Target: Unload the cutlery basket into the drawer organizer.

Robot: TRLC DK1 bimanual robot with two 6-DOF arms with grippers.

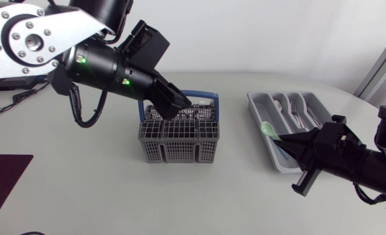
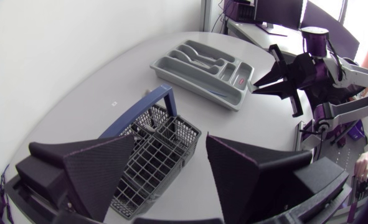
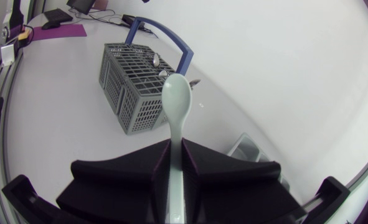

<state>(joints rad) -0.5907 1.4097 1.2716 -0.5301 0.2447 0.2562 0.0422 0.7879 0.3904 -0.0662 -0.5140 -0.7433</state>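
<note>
Right tool (image 1: 283, 138) is clamped on a pale green spoon (image 1: 268, 128); spoon's bowl points upper-left, over left rim of grey plastic organizer tray (image 1: 254, 106).

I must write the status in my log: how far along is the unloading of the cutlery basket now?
Done: some cutlery already lies in the organizer. In hand: the right gripper is shut on a pale green spoon, held at the organizer. Left: a few utensils stand in the basket, and the open left gripper hovers above it.
</note>
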